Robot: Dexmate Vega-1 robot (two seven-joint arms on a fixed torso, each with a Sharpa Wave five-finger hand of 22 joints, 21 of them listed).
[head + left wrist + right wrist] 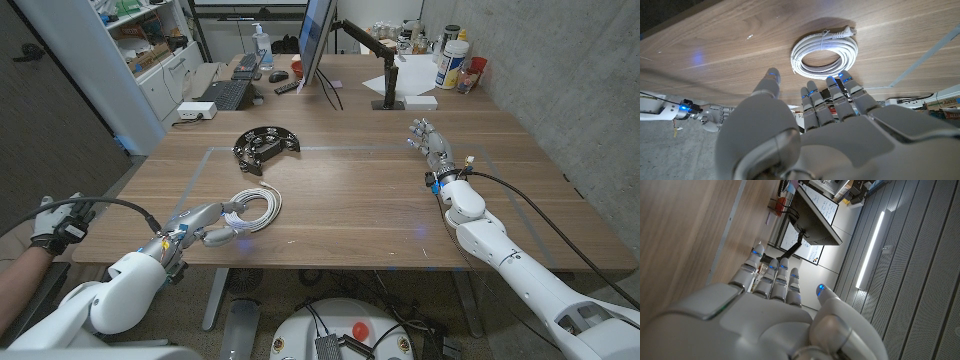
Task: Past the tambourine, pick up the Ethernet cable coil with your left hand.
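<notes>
A white Ethernet cable coil (254,209) lies on the wooden table (350,190) near its front left. In the left wrist view the coil (824,49) sits just beyond my fingertips (839,82). My left hand (207,226) is open at the coil's near side, fingers spread and reaching toward it, holding nothing. A black tambourine (265,146) lies farther back, past the coil. My right hand (430,143) stands open over the table's right side, far from both, and the right hand (765,295) has its fingers partly bent.
A monitor (318,40), keyboard (229,92), mouse (278,76) and remote (286,88) sit at the back. A white box (421,100) and bottles (453,62) stand back right. A person's gloved hand (55,228) shows at the left edge.
</notes>
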